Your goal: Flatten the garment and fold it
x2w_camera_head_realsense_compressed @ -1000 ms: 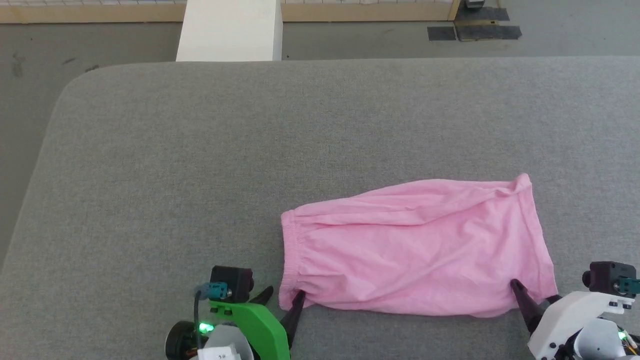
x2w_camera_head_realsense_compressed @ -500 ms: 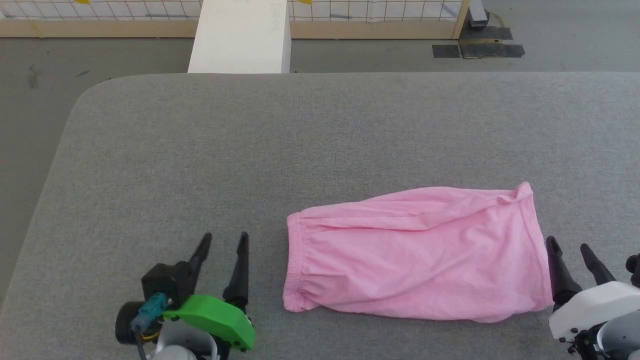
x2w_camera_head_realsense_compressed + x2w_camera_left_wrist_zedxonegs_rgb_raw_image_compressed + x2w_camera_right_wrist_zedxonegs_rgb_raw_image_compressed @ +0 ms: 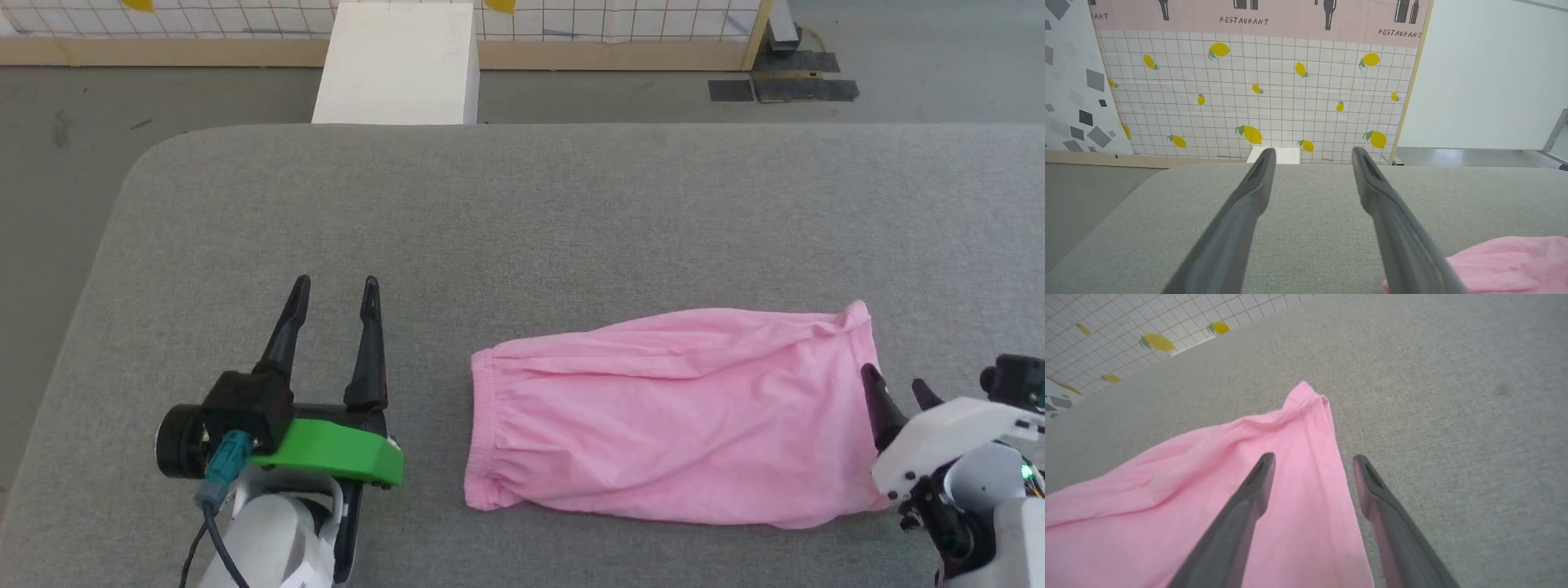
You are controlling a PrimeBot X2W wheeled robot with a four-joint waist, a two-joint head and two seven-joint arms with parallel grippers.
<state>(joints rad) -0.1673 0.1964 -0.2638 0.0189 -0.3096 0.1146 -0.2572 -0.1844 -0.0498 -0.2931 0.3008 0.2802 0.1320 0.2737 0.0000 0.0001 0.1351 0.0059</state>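
The garment is a light pink pair of shorts lying folded lengthwise on the grey table, gathered waistband to the left, leg hems to the right. My left gripper stands open to the left of the waistband, well apart from it, holding nothing. In the left wrist view the garment shows as a pink corner at the lower right beside my open left gripper. My right gripper is open at the hem edge. In the right wrist view the right gripper straddles the garment's hem edge from above, empty.
A white block stands on the floor beyond the table's far edge. Behind it runs a tiled lemon-print wall panel with a wooden base. The table's left corner is rounded, and black mats lie on the floor at the far right.
Both grippers moved off the garment's near edge and stayed open. The left one moved left and up, away from the waistband; the right one moved to the hem edge. The camera tilted slightly.
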